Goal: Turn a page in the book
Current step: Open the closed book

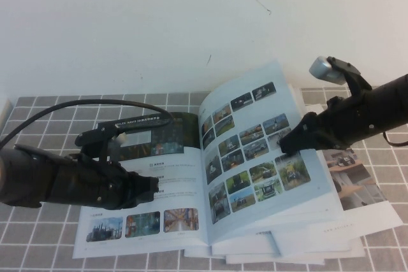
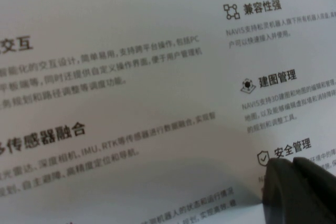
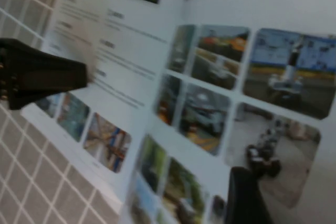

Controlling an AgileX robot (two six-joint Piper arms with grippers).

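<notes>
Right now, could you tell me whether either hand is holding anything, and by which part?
Nothing is held. The right hand is open beside the lifted page; the left hand only presses on the book, its left-hand page.

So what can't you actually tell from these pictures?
- High view: the right gripper sits at the lifted page; contact cannot be told.
- High view: the left gripper covers part of the book.
- Left wrist view: the left gripper's jaws are cut off by the frame edge.
- Right wrist view: the photos are blurred.
</notes>
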